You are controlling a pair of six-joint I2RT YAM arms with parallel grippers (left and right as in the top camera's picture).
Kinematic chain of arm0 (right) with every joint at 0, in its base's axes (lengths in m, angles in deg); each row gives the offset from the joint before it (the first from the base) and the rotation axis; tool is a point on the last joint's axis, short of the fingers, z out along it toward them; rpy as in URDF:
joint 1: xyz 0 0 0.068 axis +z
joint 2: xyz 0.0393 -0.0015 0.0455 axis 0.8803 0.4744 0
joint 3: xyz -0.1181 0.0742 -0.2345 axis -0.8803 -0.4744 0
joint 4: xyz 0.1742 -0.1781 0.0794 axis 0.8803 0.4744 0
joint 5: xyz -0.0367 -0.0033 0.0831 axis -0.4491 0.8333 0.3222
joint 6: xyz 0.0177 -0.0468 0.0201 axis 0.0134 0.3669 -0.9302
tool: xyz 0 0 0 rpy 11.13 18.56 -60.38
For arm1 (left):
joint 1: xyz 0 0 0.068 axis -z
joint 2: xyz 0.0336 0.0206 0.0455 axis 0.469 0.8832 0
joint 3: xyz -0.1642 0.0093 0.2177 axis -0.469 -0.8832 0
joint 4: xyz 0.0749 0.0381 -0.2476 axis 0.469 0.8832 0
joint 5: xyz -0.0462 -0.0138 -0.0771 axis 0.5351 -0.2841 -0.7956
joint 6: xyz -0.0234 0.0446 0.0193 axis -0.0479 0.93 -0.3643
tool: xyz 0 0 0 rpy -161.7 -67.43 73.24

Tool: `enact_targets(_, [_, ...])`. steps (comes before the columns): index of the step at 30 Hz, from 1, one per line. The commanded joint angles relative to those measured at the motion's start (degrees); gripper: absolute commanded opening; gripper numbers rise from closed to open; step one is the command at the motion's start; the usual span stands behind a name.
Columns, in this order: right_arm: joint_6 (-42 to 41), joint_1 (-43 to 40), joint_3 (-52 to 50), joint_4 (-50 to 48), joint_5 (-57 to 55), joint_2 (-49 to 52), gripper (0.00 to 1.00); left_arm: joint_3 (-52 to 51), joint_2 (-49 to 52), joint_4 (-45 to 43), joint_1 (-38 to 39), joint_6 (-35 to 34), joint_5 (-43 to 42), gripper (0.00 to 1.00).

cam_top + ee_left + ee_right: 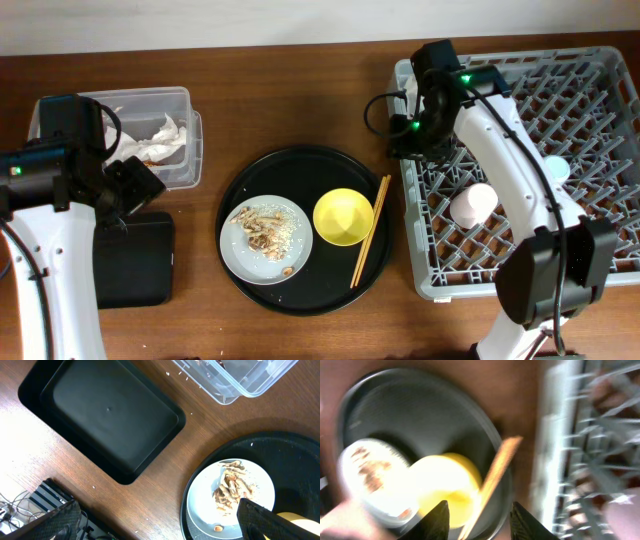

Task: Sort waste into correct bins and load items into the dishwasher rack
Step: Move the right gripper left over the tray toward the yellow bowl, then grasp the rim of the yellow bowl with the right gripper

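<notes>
Centring over the chopsticks (pixel 370 232), laid at the round tray's (pixel 300 297) 3 o'clock, is advised before the parted, empty fingers of the right gripper (pixel 479 510) are closed; those of the left gripper (pixel 157 507) are spread wide.

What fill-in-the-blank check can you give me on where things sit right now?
The food scraps lie on the grey-white ____. The chopsticks lie on the round black tray, beside the yellow ____. The crumpled tissue sits in the clear ____. The pink cup is in the dishwasher ____.
Missing words: plate, bowl, tub, rack.
</notes>
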Motion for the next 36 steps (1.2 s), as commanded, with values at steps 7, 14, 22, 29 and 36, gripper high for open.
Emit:
enact_targets(7, [-11.47,18.95,0.85,1.66,-10.86,-0.98,0.65,0.39,-0.24,0.02,-0.20,-0.59,0.66,0.99])
enact_targets(14, [-14.19,29.24,0.85,-5.03,-12.31,1.57,0.99,0.39,-0.24,0.02,-0.20,-0.59,0.66,0.99])
enact_targets(22, [-14.19,29.62,0.74,-4.79,-10.01,1.60,0.99,0.39,-0.24,0.02,-0.20,-0.59,0.66,0.99])
enact_targets(29, [-17.18,29.81,0.70,-1.75,-8.17,1.66,1.00,0.39,-0.24,0.02,-0.20,-0.59,0.66,0.99])
enact_targets(36, [-19.02,29.83,0.63,-2.78,-8.87,1.77,0.99,0.39,-0.24,0.02,-0.20,-0.59,0.66,0.99])
